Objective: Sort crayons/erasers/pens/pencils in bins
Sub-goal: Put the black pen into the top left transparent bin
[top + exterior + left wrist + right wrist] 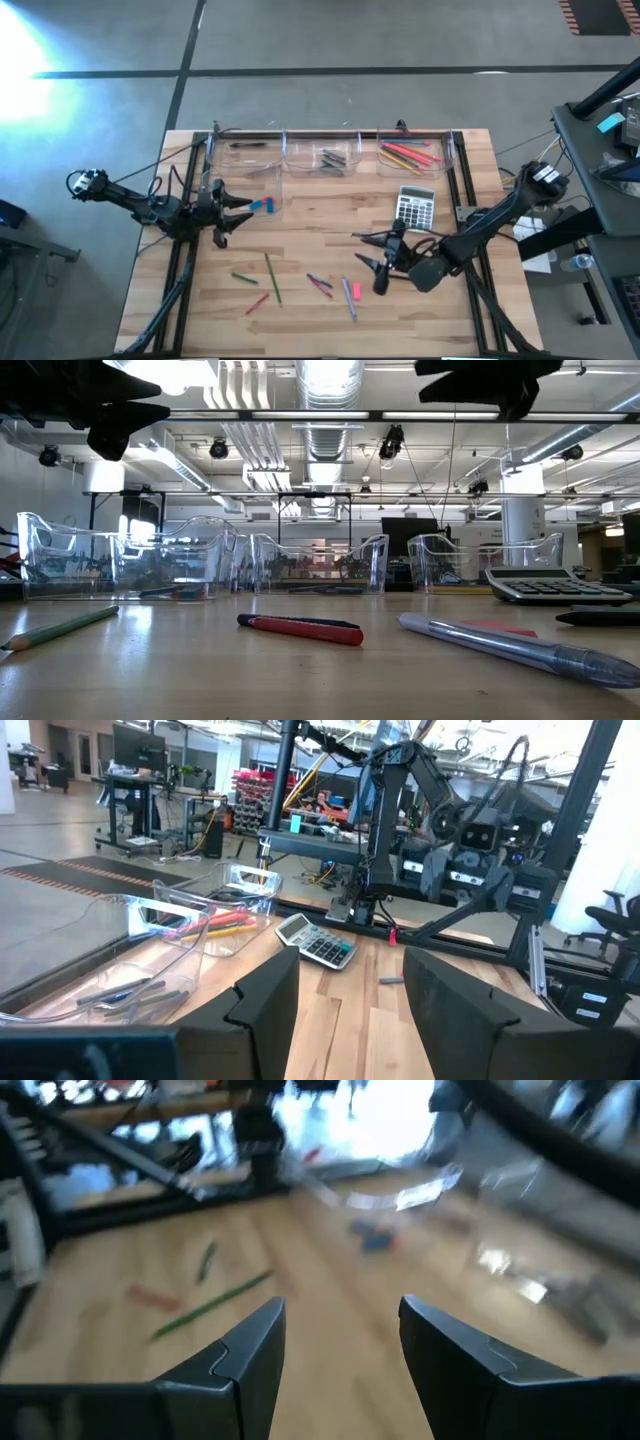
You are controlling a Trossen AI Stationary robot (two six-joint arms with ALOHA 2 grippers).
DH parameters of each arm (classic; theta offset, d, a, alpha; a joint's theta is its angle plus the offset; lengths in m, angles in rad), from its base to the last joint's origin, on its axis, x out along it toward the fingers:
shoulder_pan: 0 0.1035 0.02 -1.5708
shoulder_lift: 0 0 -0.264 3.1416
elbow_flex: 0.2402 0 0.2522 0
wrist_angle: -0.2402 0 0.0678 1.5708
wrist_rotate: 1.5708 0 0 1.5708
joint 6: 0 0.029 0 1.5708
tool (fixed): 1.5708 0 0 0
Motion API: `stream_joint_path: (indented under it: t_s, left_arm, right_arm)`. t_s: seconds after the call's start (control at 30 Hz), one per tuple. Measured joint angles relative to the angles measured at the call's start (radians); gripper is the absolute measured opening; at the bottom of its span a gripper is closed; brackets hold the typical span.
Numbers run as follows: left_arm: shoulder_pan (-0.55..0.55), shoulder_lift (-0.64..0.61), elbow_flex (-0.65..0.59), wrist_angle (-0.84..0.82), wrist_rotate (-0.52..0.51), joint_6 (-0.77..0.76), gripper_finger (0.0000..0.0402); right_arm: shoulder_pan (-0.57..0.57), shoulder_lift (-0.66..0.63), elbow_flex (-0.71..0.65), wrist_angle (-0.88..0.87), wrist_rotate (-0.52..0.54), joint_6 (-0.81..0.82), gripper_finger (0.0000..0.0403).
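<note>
My left gripper (243, 205) (350, 990) is open and empty above the table's left part. A blue and a pink eraser (262, 206) lie in a clear bin just beyond its fingertips. My right gripper (358, 250) (340, 1330) is open and empty left of the calculator, pointing toward the table's left edge. Loose on the near middle of the table lie a green pencil (272, 277), a short green stick (243, 277), a red stick (257, 303), small crayons (320, 285) and a pen (349, 300). Clear bins (320, 155) stand along the far edge. One bin holds orange and red pencils (410, 155).
A grey calculator (415, 207) lies at the right, below the bin with the pencils. The middle bin holds dark pens (335, 158). A dark frame rail (330, 131) runs behind the bins. Bare wood lies between the bins and the loose sticks.
</note>
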Motion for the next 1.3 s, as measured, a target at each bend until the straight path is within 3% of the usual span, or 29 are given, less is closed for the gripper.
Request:
stream_joint_path:
  t_s: [0.2, 0.4, 0.57, 0.8, 1.3]
  left_arm:
    - [0.0, 0.0, 0.0, 0.0, 0.0, 0.0, 0.0167]
    - [0.0, 0.0, 0.0, 0.0, 0.0, 0.0, 0.0167]
    - [0.0, 0.0, 0.0, 0.0, 0.0, 0.0, 0.0167]
    - [0.0, 0.0, 0.0, 0.0, 0.0, 0.0, 0.0167]
    - [0.0, 0.0, 0.0, 0.0, 0.0, 0.0, 0.0167]
  right_arm:
    - [0.0, -0.048, 0.0, -0.354, -0.126, 0.319, 0.0187]
    - [0.001, -0.041, 0.0, -0.638, -0.371, 0.565, 0.0187]
    - [0.002, -0.041, 0.0, -0.755, -0.503, 0.509, 0.0187]
    - [0.002, -0.041, 0.0, -0.772, -0.677, 0.414, 0.0187]
    - [0.029, -0.039, -0.089, -0.782, -0.707, 0.311, 0.0187]
